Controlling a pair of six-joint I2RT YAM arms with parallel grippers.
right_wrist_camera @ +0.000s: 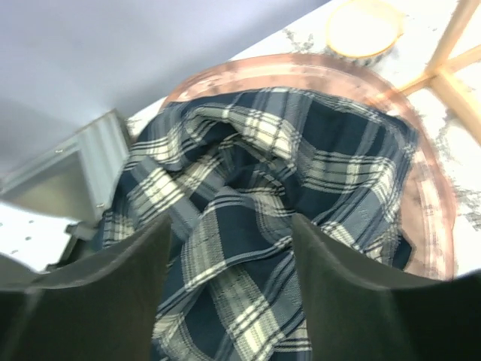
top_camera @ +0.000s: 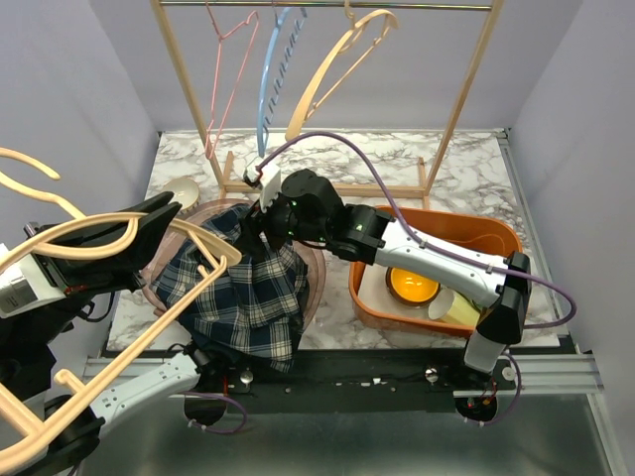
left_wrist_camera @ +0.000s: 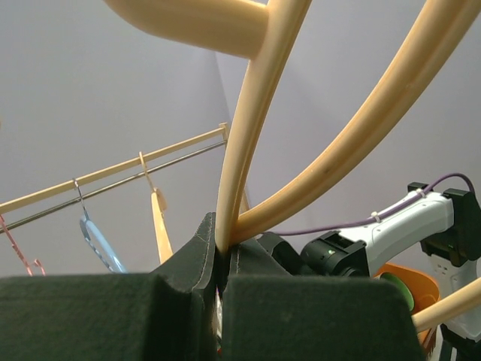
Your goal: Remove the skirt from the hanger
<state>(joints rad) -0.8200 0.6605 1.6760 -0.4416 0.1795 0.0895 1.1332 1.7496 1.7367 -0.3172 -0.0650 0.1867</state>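
Marbled worktop, wooden rack along far edge. Left gripper clamped on tan hanger over left edge. Plaid skirt heaped in pink tray toward near-left corner, spilling past near edge, one hanger arm held well above it. Right gripper above skirt, fingers apart, gripping nothing.

Three hangers hang on one rail: a pink hanger, a blue hanger and a beige hanger. A fourth hanger is off it. There is one skirt, one pink basin and one orange tub.
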